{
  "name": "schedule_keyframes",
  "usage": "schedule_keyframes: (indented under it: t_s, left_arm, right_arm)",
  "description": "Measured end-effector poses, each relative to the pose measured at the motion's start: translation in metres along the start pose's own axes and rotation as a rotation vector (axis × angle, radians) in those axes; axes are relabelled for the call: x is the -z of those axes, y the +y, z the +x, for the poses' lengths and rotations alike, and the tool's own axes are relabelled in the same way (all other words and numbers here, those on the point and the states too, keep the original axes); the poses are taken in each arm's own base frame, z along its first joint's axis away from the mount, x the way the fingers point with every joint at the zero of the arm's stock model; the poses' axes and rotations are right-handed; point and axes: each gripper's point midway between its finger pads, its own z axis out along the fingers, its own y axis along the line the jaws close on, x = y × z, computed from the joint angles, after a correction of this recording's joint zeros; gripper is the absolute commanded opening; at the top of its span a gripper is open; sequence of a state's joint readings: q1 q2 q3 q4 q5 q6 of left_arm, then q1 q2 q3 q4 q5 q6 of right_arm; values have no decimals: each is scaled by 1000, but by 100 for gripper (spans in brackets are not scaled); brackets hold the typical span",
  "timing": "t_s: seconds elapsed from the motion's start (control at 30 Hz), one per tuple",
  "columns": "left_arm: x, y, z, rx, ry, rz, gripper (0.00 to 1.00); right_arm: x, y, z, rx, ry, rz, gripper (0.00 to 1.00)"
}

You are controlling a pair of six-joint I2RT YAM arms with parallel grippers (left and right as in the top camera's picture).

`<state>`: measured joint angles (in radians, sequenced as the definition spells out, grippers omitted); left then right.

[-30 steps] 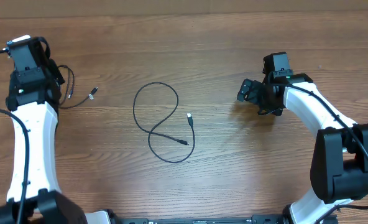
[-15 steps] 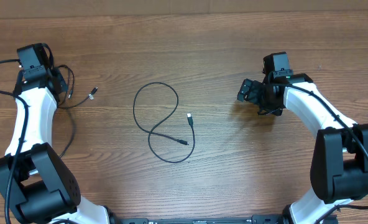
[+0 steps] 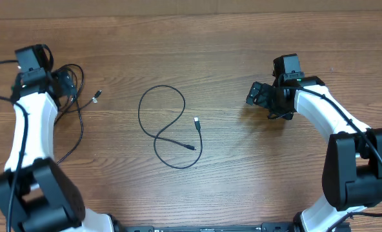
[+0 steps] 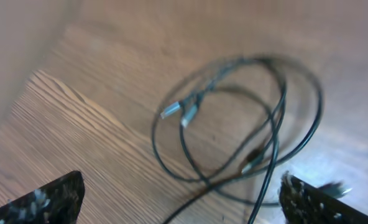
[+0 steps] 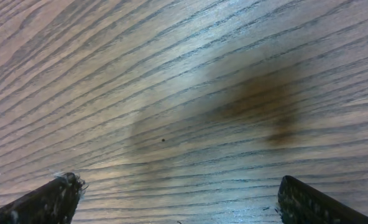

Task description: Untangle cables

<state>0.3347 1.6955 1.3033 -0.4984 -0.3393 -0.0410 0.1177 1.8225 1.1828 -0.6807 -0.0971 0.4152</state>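
The middle cable [image 3: 157, 136] lies alone on the table [image 3: 230, 51], one open loop crossing itself once, both plug ends free and touching nothing else. It looks done. Well to its left sits the bundle [image 4: 274, 134]: several loops stacked over one another, two silver plugs [image 4: 179, 112] side by side at the rim, and a long strand trailing toward the table's near edge. Another plug [image 3: 96, 96] lies between the bundle and the middle cable.

The left gripper [image 4: 181, 199] hovers over the bundle with its fingers spread wide and nothing clamped. The loops lie on the wood between them. The right gripper [image 3: 259, 95] waits well to the right of the middle cable, fingers likewise apart over bare wood.

The step in hand seems to be releasing a cable onto the bundle. Loosening the bundle would go best by pinching a single plug end, not the stacked crossing, then drawing it out low and slowly, away from the middle cable so the two do not meet. Grabbing several strands at once would only drag the whole knot.
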Motion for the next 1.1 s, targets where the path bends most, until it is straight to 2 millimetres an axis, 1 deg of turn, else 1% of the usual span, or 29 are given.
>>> schedule_keyframes:
  t_s: [0.07, 0.13, 0.17, 0.27, 0.3, 0.37, 0.47, 0.53, 0.63, 0.73, 0.8, 0.93, 1.1]
  left_arm:
    - [21, 7, -20, 29, -80, 3, 100]
    - [48, 14, -38, 57, -161, 17, 100]
    - [64, 17, -47, 75, -204, 31, 100]
    - [100, 17, -61, 118, -280, 105, 100]
    - [109, 15, -62, 128, -293, 137, 99]
    - [128, 4, -64, 144, -312, 238, 100]
    - [146, -21, -61, 138, -306, 413, 100]
    - [156, -43, -57, 120, -289, 555, 99]
    - [172, -71, -45, 94, -236, 733, 99]
    - [185, -94, -26, 63, -156, 848, 100]
    - [194, -109, -9, 39, -90, 906, 100]
    - [207, -128, 15, -1, 5, 972, 100]
    - [216, -143, 34, -44, 69, 995, 100]
  right_arm:
    - [0, 0, 0, 0, 0, 0, 100]
    - [0, 0, 0, 0, 1, 0, 100]
    - [0, 0, 0, 0, 0, 1, 100]
    - [0, 0, 0, 0, 1, 0, 100]
    - [0, 0, 0, 0, 1, 1, 100]
    - [0, 0, 0, 0, 0, 0, 100]
    - [0, 0, 0, -1, 0, 0, 100]
    - [0, 0, 0, 0, 0, 0, 100]
    - [0, 0, 0, 0, 0, 0, 100]
    - [0, 0, 0, 0, 0, 1, 100]
    - [0, 0, 0, 0, 0, 0, 100]
    - [0, 0, 0, 0, 0, 0, 100]
    - [0, 0, 0, 0, 0, 0, 100]
